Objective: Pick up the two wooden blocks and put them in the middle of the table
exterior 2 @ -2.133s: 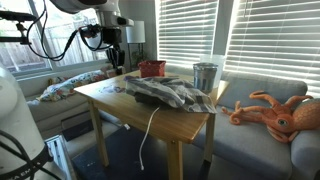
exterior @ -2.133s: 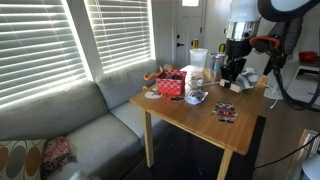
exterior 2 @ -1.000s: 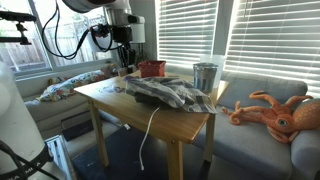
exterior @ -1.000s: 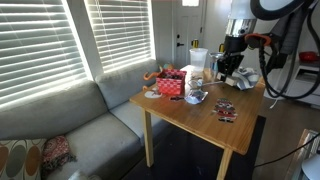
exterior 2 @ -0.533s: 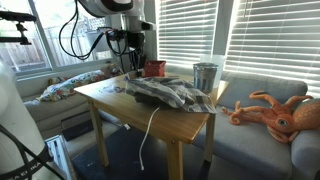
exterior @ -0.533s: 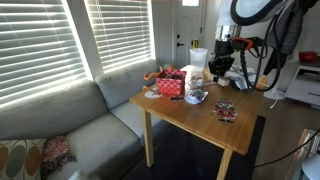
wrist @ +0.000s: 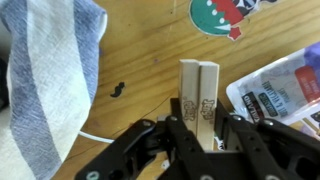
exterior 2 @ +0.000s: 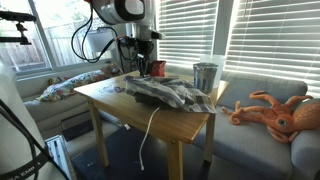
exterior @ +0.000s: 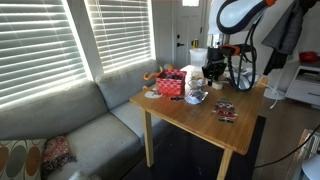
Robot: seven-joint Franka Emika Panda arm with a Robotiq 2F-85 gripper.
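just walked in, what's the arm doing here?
The Franka's gripper is down low over the cluttered table, jaws on either side of the two wooden blocks, which sit side by side, touching. The jaws have closed on them. A striped cloth lies on one side of the blocks, a plastic packet on the other. The blocks look close to mid-table.
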